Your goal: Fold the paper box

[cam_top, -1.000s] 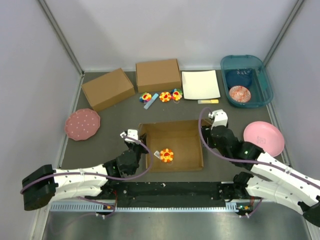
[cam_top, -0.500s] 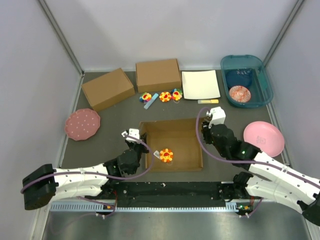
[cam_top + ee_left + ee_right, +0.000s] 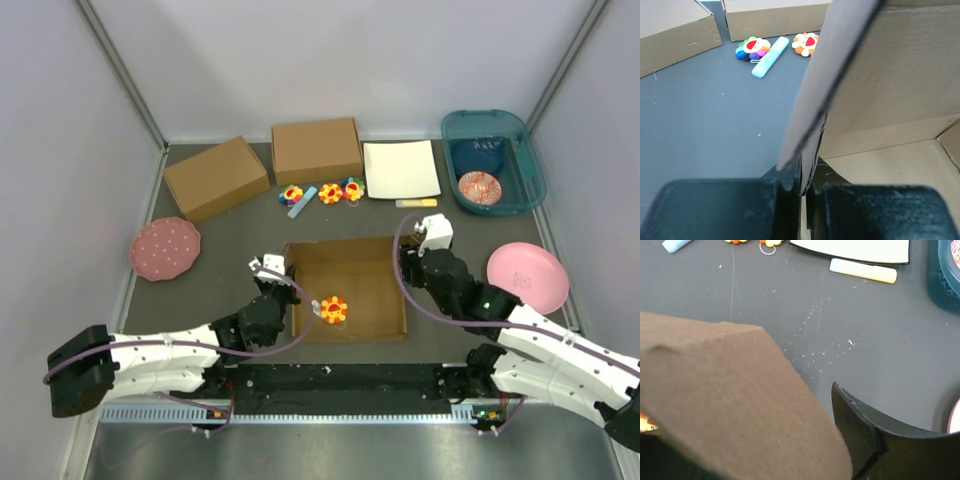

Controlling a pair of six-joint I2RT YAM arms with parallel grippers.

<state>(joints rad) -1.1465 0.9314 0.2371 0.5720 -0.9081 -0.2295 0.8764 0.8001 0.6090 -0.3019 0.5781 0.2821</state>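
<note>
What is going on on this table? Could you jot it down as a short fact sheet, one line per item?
Main item: paper box, open-topped, at the table's centre
Inside it: orange flower toy
Left gripper: shut on the box's left wall
Right gripper: at the right wall, cardboard between its fingers, grip unclear
Behind: two closed cardboard boxes, white sheet, teal bin
</note>
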